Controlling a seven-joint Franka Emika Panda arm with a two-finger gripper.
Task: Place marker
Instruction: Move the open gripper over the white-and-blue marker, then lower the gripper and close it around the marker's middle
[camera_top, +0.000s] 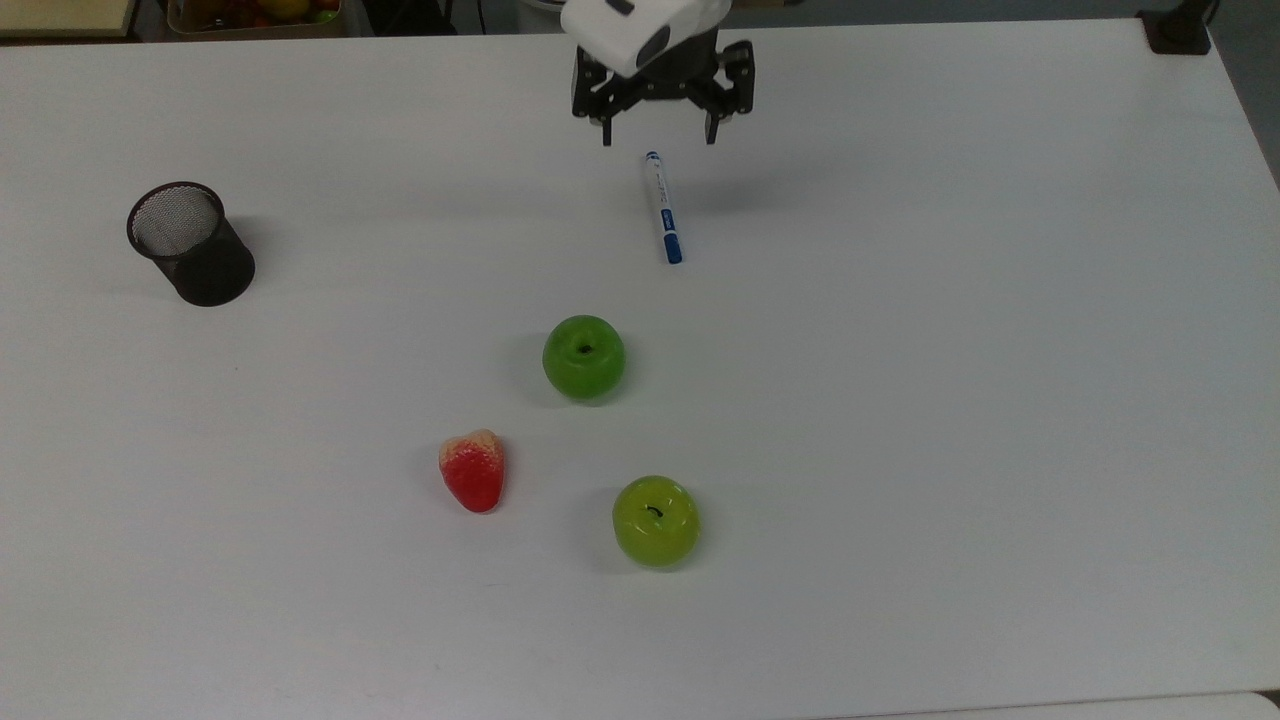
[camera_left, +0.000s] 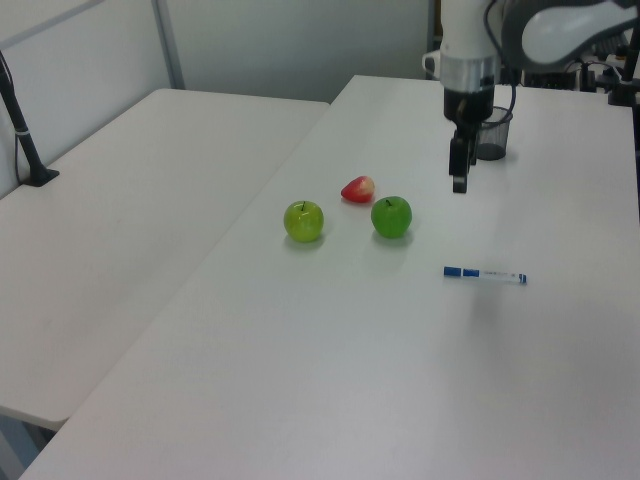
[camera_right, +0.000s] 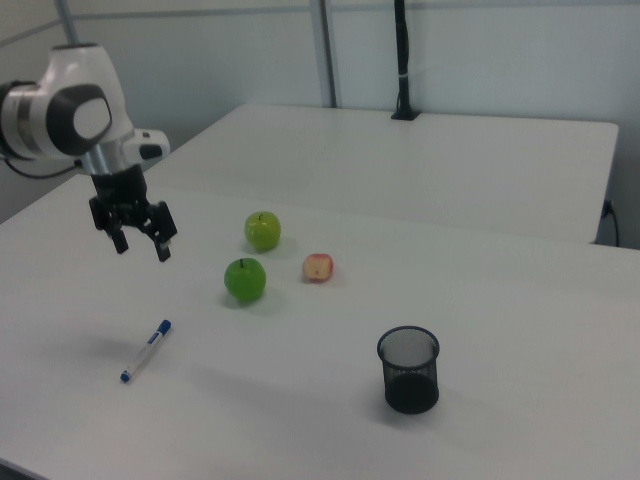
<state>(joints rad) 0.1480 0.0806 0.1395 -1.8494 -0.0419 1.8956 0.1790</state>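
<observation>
White table (camera_top: 1000, 400), top view, near edge to far.

Nearest: a yellow-green apple (camera_top: 656, 521), stem up. Just to the top view's left of it and slightly farther, a red strawberry (camera_top: 473, 471), pale at its far end, lying on its side. Apart from both, farther in, a darker green apple (camera_top: 584, 356). The three fruits form a loose cluster; none touch.

Farther still, toward the top view's left, a black mesh cup (camera_top: 190, 243) stands upright, mouth open upward, well apart from everything else.

The marker (camera_top: 662, 207) lies flat on the table beyond the darker apple, a little to the top view's right of it. White barrel, blue cap at its near end, small blue tip at its far end. It touches nothing. In the right view the marker (camera_right: 146, 351) lies on the near left of the table, with the cup (camera_right: 408, 369) to its right.

Farthest: the gripper (camera_top: 659, 134) hangs in the air, close to the marker's far tip, fingers pointing down. Jaws spread wide, nothing between them. In the right view the gripper (camera_right: 143, 246) is clearly above the table, not touching the marker.
</observation>
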